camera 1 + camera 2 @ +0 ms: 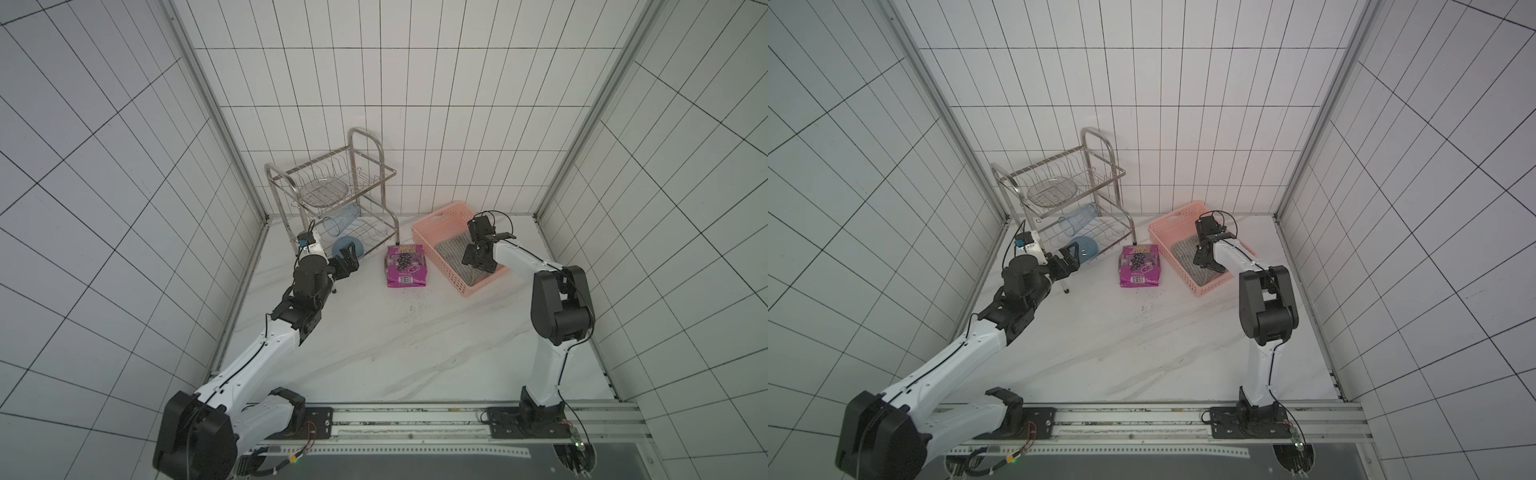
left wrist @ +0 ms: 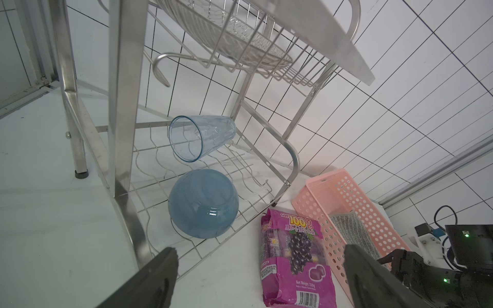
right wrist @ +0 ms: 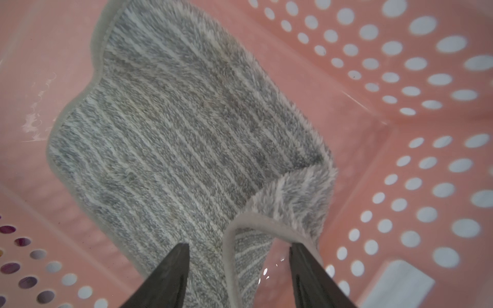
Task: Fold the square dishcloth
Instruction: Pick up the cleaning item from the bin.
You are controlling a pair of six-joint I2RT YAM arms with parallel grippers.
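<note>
The square dishcloth (image 3: 173, 133), grey with fine light stripes and a plain border, lies inside the pink basket (image 1: 436, 216) at the back right; both top views show it (image 1: 451, 251) (image 1: 1183, 253). One corner is curled up into a raised fold. My right gripper (image 3: 238, 246) reaches down into the basket, open, its jaws standing either side of that raised fold; the fold's border touches one finger (image 3: 306, 266). My left gripper (image 1: 348, 257) is open and holds nothing, at the front of the dish rack's lower shelf, far from the cloth.
A steel two-tier dish rack (image 1: 332, 187) stands at the back left with a clear blue cup (image 2: 200, 136) and an upturned blue bowl (image 2: 202, 202) on its lower shelf. A magenta snack packet (image 1: 405, 266) lies between rack and basket.
</note>
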